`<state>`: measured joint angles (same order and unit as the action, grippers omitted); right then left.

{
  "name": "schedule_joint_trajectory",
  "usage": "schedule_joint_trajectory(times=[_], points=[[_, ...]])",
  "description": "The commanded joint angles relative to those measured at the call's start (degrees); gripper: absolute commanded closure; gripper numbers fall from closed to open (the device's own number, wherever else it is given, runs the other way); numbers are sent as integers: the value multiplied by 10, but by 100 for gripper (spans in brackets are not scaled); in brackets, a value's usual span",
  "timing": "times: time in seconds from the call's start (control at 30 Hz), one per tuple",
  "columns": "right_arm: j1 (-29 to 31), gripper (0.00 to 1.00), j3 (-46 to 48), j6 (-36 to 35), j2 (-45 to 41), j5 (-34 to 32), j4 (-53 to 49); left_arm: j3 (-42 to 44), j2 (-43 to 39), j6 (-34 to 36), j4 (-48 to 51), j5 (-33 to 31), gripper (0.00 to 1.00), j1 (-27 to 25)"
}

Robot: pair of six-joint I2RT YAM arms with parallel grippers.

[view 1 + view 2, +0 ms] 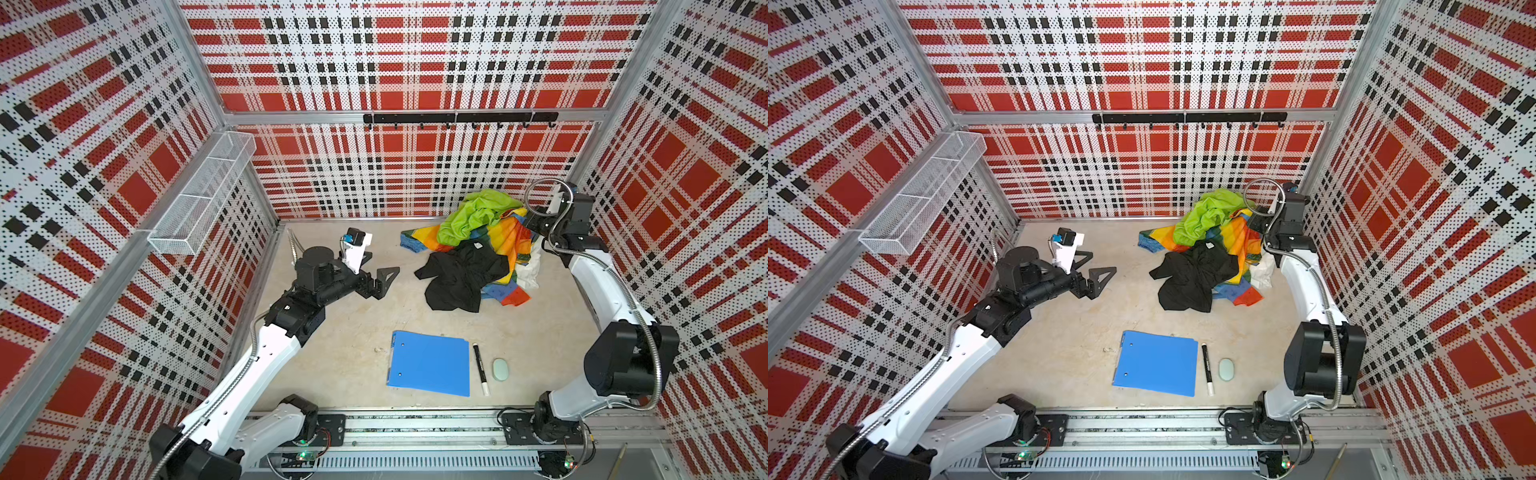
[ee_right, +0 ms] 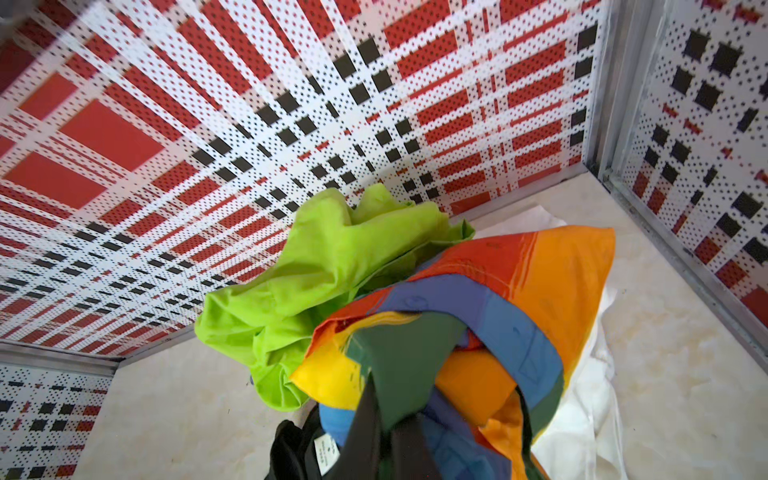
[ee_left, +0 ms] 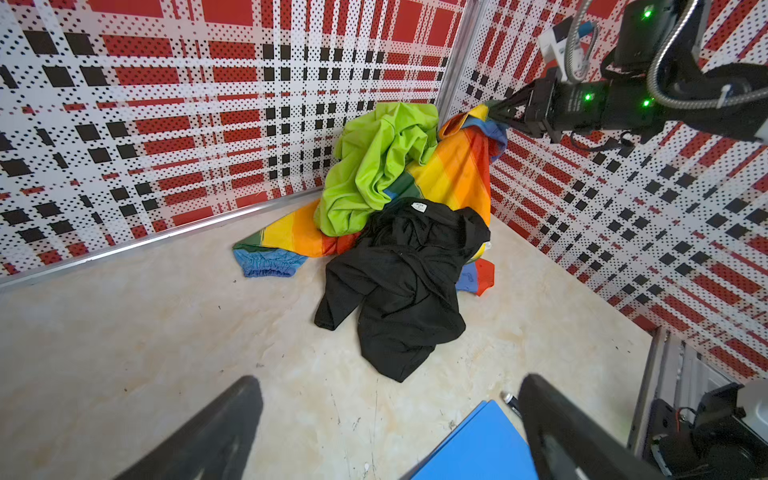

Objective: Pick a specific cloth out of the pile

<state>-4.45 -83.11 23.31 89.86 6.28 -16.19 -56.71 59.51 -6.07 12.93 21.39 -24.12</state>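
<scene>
The pile sits in the far right corner in both top views: a lime-green cloth [image 1: 473, 216] on top, a black cloth [image 1: 461, 278] in front and a rainbow patchwork cloth [image 1: 507, 245] between them. The white cloth [image 1: 530, 270] [image 2: 582, 395] lies under the rainbow one, and only its right edge shows. My right gripper [image 1: 530, 222] [image 2: 386, 415] is shut on a fold of the rainbow cloth, held raised above the floor. My left gripper [image 1: 380, 270] [image 3: 386, 415] hovers open and empty left of the pile.
A blue clipboard [image 1: 430, 363], a black marker [image 1: 480, 368] and a pale green oval object [image 1: 500, 369] lie near the front. A wire basket [image 1: 203, 199] hangs on the left wall, and a black hook rail [image 1: 457, 118] is on the back wall.
</scene>
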Motion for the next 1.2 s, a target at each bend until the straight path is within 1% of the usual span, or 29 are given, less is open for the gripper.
schedule_joint_trajectory(times=[0.0, 0.17, 0.5, 0.57, 0.63, 0.7, 0.73, 0.83, 1.0, 1.07, 1.17], points=[[3, 100, -40, -9, -45, -24, 35, 3, -4, -2, -14, -9, 1, -3], [3, 100, -36, -10, -70, -36, 36, 3, -4, -2, -14, -13, 1, -4], [4, 100, 3, -13, -127, -74, 42, 3, -4, -2, -13, -17, 1, -8], [3, 100, 15, -13, -134, -66, 37, 2, -6, -1, -12, -20, 1, -10], [3, 100, 38, -11, -138, -38, 42, 3, -6, -1, -12, -21, 1, -11], [7, 100, 46, -16, -126, 13, 49, 3, -6, -2, -12, -19, 1, -10], [14, 100, 41, -22, -116, 23, 46, 2, -5, -2, -12, -19, 1, -11], [58, 100, 7, -53, -83, 26, 40, 1, 0, -5, -12, -15, 1, -12], [128, 100, -44, -64, -10, 36, 51, 2, -3, -2, -10, -25, 1, -13], [147, 100, -49, -58, 21, 35, 63, 2, -5, 0, -9, -29, 1, -14], [168, 100, -48, -36, 76, 53, 93, 3, -4, 1, -7, -33, 1, -17]])
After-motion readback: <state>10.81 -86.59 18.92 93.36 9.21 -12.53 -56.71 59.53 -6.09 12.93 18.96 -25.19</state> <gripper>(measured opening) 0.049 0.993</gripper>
